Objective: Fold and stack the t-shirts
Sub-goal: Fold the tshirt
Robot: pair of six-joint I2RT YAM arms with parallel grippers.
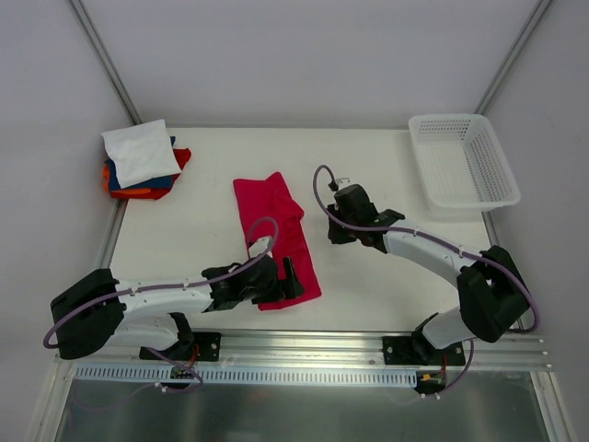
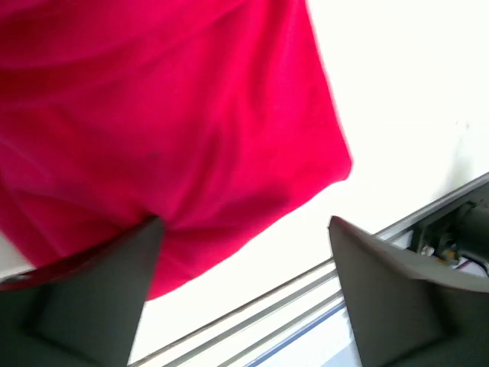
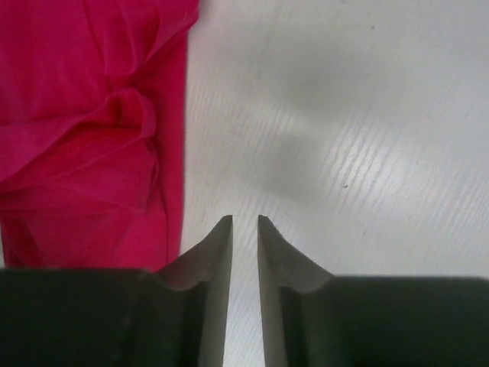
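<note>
The red shirt lies centrally as a strip running far-left to near-right. The left claw hangs wide open and empty over its near end, while the right claw, nearly closed on nothing, sits just right of its far half. No brand or writing shows

L arm lies low, forearm pointing to 3 o'clock; left black two-finger gripper w/ jaws wide apart. R arm (elbow folded at 4 o'clock) reaches to 10 o'clock; right black two-finger gripper nearly closed.
</note>
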